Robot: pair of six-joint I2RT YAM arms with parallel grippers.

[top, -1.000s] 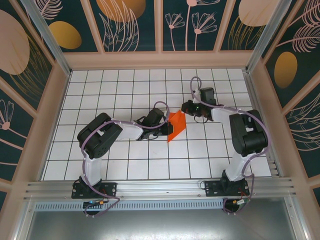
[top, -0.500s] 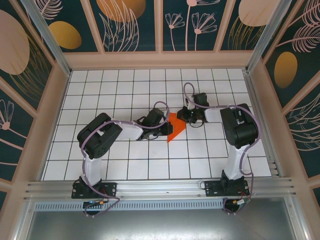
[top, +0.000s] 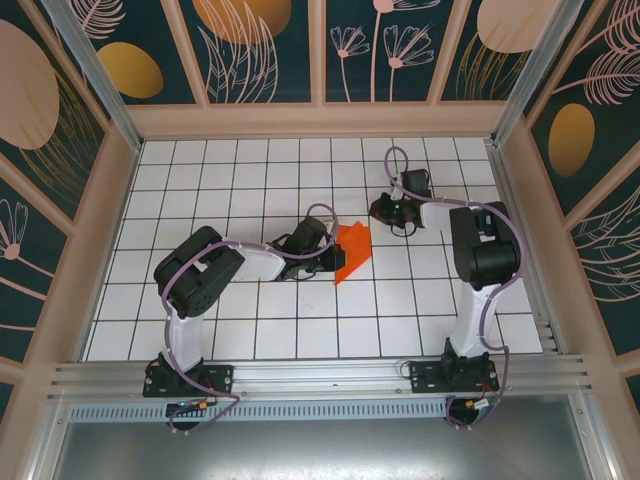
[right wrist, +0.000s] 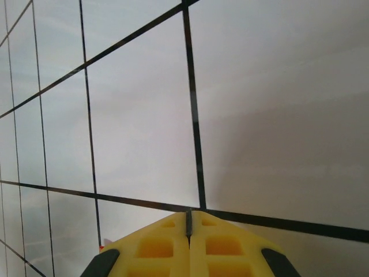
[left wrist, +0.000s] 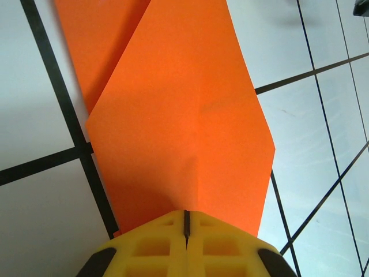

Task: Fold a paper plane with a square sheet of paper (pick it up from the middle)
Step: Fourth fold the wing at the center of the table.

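- Orange paper (top: 352, 250) lies mid-table (top: 250, 180), already part-folded: a long pointed shape w/ a flap laid over and a faint crease down the centre, clear in the left wrist cam (left wrist: 184, 115).
- Left gripper (top: 328, 262) is at the paper's left edge. Up close (left wrist: 185, 213) its yellow fingers are shut tight, tips right on the near end of the paper. Looks like pressing down, not pinching; can't tell if any paper is nipped in that slit.
- Right gripper (top: 380, 212) is just off the paper's far-right corner, not touching as far as I can see. Its cam (right wrist: 189, 214) has the fingers together too, nothing in them, bare tiles beyond.
- Handling, my guess: v. light, thin, floppy. It'll slide on those glossy tiles and lift at the slightest nudge, so one arm should pin it while the other folds.
- It creases for good and tears easily, so gentle pressure.
- Best hold prob. along the centre crease, mid-length, where layers double up and it's stiffest; edges would just bend.
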